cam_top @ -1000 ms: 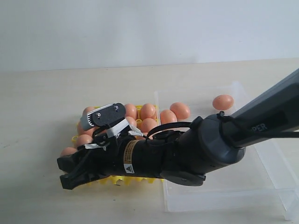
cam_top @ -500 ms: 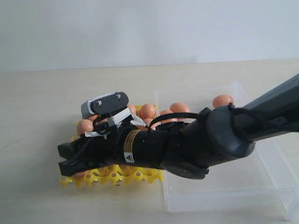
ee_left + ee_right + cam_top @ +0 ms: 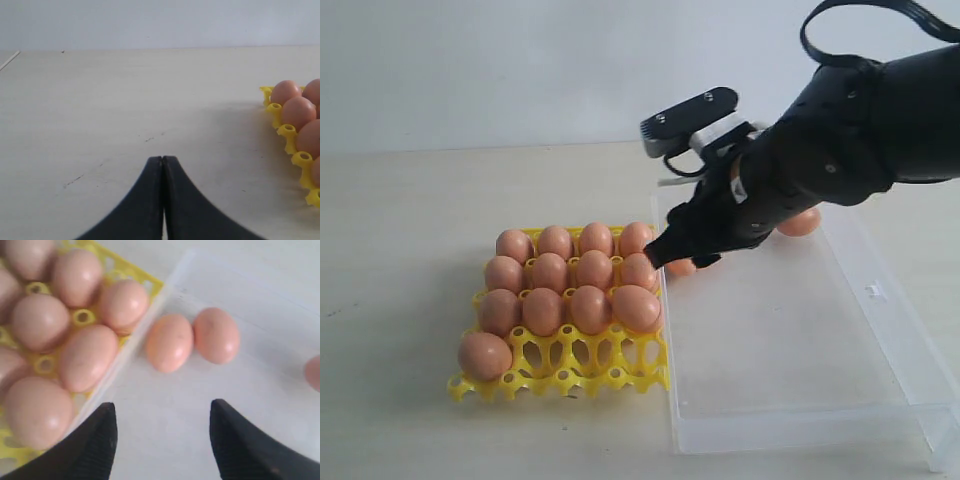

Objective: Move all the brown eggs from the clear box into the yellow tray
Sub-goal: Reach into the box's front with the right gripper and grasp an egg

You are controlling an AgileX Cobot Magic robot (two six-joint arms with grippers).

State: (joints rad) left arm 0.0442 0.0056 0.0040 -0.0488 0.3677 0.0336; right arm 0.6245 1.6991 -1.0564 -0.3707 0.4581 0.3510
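Near the centre of the exterior frame, just inside the clear box (image 3: 800, 340) at its upper-left corner, the nearer brown egg (image 3: 169, 342) lies touching or almost touching a second brown egg (image 3: 216, 335). A third brown egg (image 3: 800, 222) sits well apart toward the upper right, half hidden behind the arm. The right gripper (image 3: 162, 437) hangs above the box floor with its fingers spread wide and nothing between them. The pair of eggs lies straight ahead of that gap, close against the box wall that borders the yellow tray (image 3: 610, 378). Both eggs point their long axes roughly away from the gripper, so the jaws would close across the narrow width, a judgement only. The right arm comes in from the upper right, wrist bent, its tips aimed down and to the left over the box's left wall. The tray holds thirteen eggs, and three cups in the lowest row stand open. The left gripper (image 3: 162, 167) is pressed closed and empty over the bare tabletop (image 3: 100, 100) beyond the tray's far side, so the right arm is much the nearer.
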